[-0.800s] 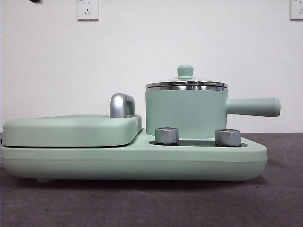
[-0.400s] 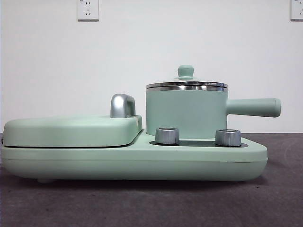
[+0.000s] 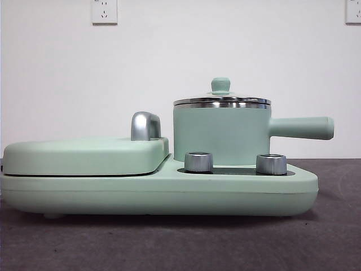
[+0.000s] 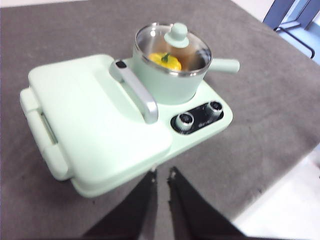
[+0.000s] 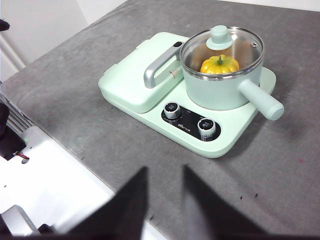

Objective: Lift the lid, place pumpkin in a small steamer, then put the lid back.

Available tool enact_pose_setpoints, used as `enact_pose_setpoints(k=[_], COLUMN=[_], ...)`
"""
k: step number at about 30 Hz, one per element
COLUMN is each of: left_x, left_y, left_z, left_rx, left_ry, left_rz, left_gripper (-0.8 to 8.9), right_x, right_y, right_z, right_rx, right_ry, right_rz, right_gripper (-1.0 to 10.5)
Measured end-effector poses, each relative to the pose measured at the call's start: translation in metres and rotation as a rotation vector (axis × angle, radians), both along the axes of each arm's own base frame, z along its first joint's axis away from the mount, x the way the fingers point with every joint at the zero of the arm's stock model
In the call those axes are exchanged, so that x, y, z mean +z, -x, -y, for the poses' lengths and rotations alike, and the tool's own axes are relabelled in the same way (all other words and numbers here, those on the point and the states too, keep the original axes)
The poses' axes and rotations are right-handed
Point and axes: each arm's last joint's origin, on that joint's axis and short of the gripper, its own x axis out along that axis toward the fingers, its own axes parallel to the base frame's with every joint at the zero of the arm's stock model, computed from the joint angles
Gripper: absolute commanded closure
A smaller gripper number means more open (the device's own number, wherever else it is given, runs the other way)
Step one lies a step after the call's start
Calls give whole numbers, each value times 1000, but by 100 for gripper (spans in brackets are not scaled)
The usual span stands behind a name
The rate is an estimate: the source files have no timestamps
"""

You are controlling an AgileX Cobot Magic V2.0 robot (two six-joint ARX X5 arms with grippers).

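Nothing has shifted: lid (image 5: 221,45) sits on the small steamer (image 5: 220,90) over the pumpkin (image 5: 220,64), well ahead of your 2 narrow-gapped, empty grippers — left gripper (image 4: 161,176), right gripper (image 5: 165,175) — so the task looks done.

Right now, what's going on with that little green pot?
Both tools back, holding nothing. Pumpkin inside small steamer, lid on. Nothing in the way.

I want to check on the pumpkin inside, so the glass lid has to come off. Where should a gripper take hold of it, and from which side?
Grip the small mint-green knob at the centre of the lid, coming straight down from above. The lid sits flat on the small steamer, its steel rim flush, so the raised knob is probably the only part jaws can close around.
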Motion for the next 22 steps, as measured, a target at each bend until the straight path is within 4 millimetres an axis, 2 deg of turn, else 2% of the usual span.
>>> enact_pose_setpoints(k=[16,22], left_x=[-2,-11], left_y=[0,-1], left_z=[0,-8], left_rx=[3,145], left_ry=[-8,25], left_rz=[-11,37], left_gripper=[794,794], right_x=[0,0], right_y=[0,0], right_z=[0,0], right_rx=[-3,-3], right_ry=[4,4], right_rz=[4,4], right_gripper=[912,912])
